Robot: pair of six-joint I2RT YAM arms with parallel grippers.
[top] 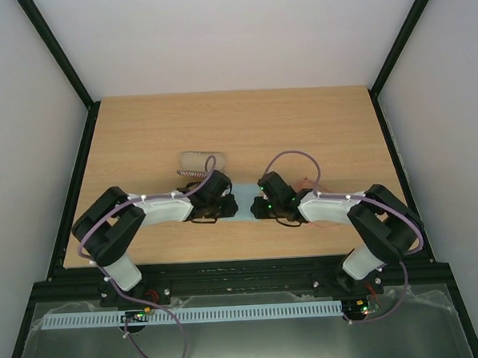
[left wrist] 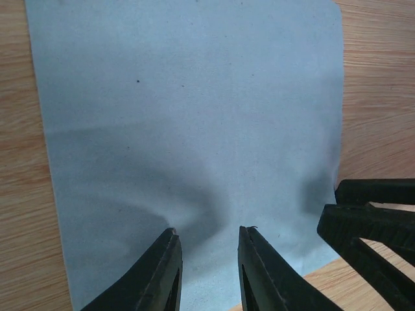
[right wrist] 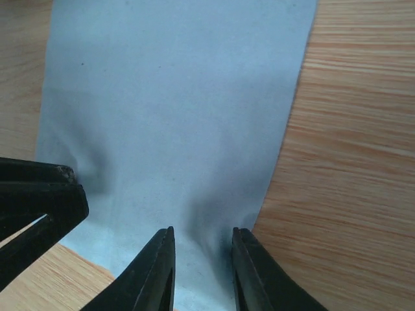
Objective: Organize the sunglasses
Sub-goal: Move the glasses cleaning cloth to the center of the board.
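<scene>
A light blue cloth (top: 247,207) lies flat on the wooden table between my two wrists. My left gripper (left wrist: 211,230) presses its tips down on the cloth's (left wrist: 188,116) near edge; the jaws stand a little apart, with the cloth flat between them. My right gripper (right wrist: 203,230) does the same on the cloth (right wrist: 175,110) close to its right edge, its jaws also narrowly open. Each wrist view shows the other gripper's fingers (left wrist: 369,207) (right wrist: 39,194) at the side. Only a thin red-orange bit of the sunglasses (top: 306,182) shows behind the right arm.
The oblong grey case (top: 201,161) lies just beyond the left wrist. Bare wooden table (top: 244,122) stretches behind it. Black frame posts and white walls stand at the table's sides.
</scene>
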